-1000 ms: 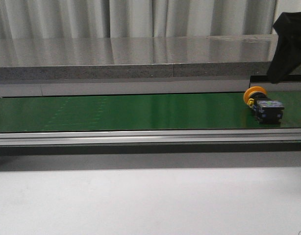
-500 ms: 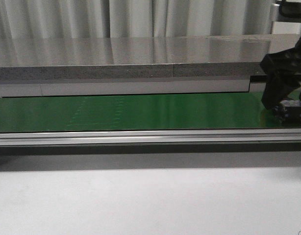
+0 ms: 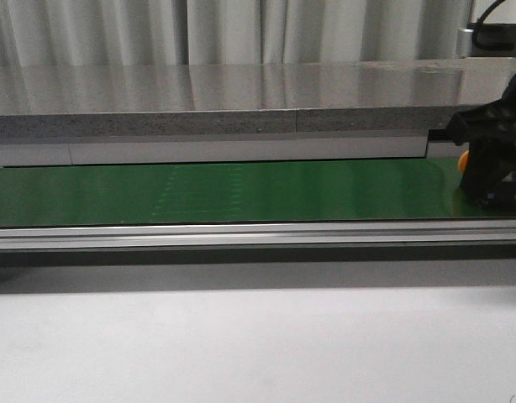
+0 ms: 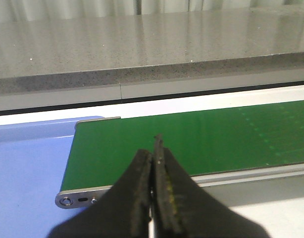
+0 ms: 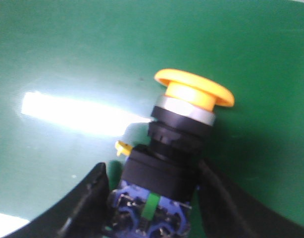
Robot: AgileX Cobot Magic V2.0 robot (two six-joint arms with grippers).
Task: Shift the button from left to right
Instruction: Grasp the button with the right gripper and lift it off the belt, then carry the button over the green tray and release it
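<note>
The button (image 5: 184, 124) lies on its side on the green belt (image 5: 68, 49), yellow-orange head away from the wrist, dark body and blue base with a green mark between the fingers. My right gripper (image 5: 152, 171) has one finger pressed to each side of the body. In the front view this gripper (image 3: 493, 180) is at the belt's far right end and hides most of the button (image 3: 463, 159); only a bit of orange head shows. My left gripper (image 4: 154, 148) is shut and empty above the belt's left end. It is out of the front view.
The green belt (image 3: 241, 193) runs left to right, with an aluminium rail (image 3: 241, 235) at its front and a grey stone ledge (image 3: 199, 122) behind. A blue surface (image 4: 28, 163) lies past the belt's left end. A pale table (image 3: 241, 344) is in front.
The button rode the belt to the right, then stopped. My right gripper came down over it from the upper right and now has it between its fingers.
</note>
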